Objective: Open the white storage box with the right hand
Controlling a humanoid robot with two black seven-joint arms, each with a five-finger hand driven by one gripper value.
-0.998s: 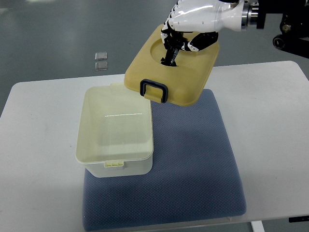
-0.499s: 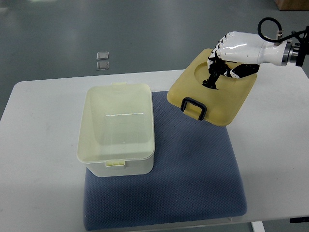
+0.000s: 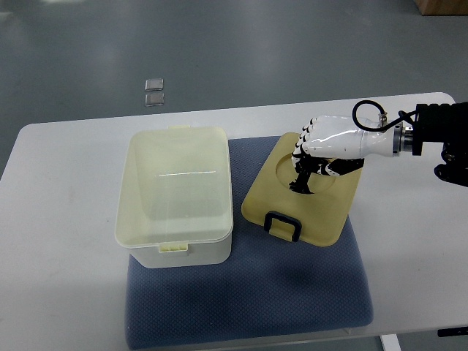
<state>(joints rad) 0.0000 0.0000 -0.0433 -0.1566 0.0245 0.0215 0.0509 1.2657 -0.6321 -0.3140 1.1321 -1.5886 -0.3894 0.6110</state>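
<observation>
Grey floor (image 3: 73, 51) lay behind a white bench (image 3: 58, 292) that filled most of the view. Nearest on the bench was a blue mat (image 3: 292, 292), its near edge close to the bench's near edge. On the left part of the mat stood the white box (image 3: 175, 194), open, its inside bare, with a small latch tab on its near rim. To its right, still being lowered over the mat, was the lid (image 3: 311, 216), cream-coloured, top side up, its black handle (image 3: 282, 224) at the near edge. The lid was just beside the box, whether touching could not be told. The right hand (image 3: 314, 157) came in from the right edge, white-shelled, its dark fingers (image 3: 301, 179) curled down into the round recess in the lid's top and gripping there. A black cable looped above its wrist. Farther off, on the floor beyond the bench's far left, lay two small clear squares (image 3: 153, 91), one just behind the other.
</observation>
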